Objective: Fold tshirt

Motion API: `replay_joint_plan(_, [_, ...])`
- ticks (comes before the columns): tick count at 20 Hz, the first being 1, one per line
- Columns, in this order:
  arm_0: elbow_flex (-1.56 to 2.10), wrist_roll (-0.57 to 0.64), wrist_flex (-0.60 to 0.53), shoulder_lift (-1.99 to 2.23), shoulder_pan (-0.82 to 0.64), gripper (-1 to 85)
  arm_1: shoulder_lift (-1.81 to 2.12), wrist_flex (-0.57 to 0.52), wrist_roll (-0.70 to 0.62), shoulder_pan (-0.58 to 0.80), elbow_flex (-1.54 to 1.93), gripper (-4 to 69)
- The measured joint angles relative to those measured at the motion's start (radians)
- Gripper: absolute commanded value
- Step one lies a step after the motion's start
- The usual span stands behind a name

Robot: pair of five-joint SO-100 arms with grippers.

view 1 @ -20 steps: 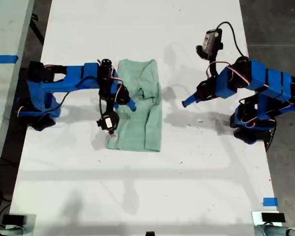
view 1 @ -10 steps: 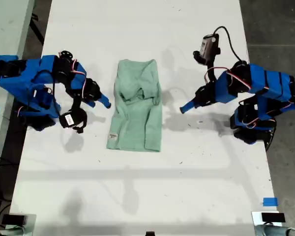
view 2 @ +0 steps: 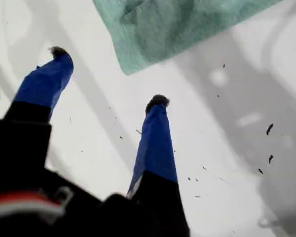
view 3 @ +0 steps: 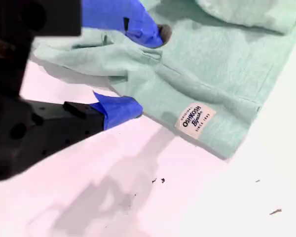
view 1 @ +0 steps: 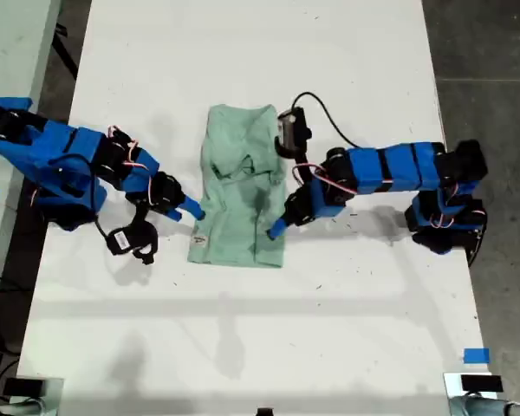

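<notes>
The pale mint-green tshirt [view 1: 241, 221] lies on the white table [view 1: 243, 329], folded into a narrow lengthwise strip with a bunched middle. My first gripper [view 1: 276, 230] [view 2: 108, 76] is open over the table, just off the tshirt's [view 2: 172, 24] near corner on the exterior view's right side. Reaching in from the exterior view's left, my second gripper [view 1: 191, 210] [view 3: 138, 69] is open at the tshirt's [view 3: 222, 74] edge. One of its fingers [view 3: 148, 29] is over the cloth and the other rests beside it, near the white label [view 3: 193, 117]. Neither gripper holds anything.
The first arm's wrist camera [view 1: 292, 133] hangs over the tshirt's edge on the exterior view's right. A blue tape mark [view 1: 475, 355] sits near the table's corner at the exterior view's lower right. Dark floor borders the table on both sides.
The first arm swung from the exterior view's right to the tshirt's lower corner. The second arm, pulled back half a second ago, moved in again to the tshirt's lower edge on the exterior view's left.
</notes>
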Motion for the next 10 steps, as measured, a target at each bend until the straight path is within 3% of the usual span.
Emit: replay_joint_plan(10, [-0.071, 0.0, -0.121, -0.33, 0.12, 20.7, -0.35, -0.002, 0.031, -0.04, -0.224, 32.9])
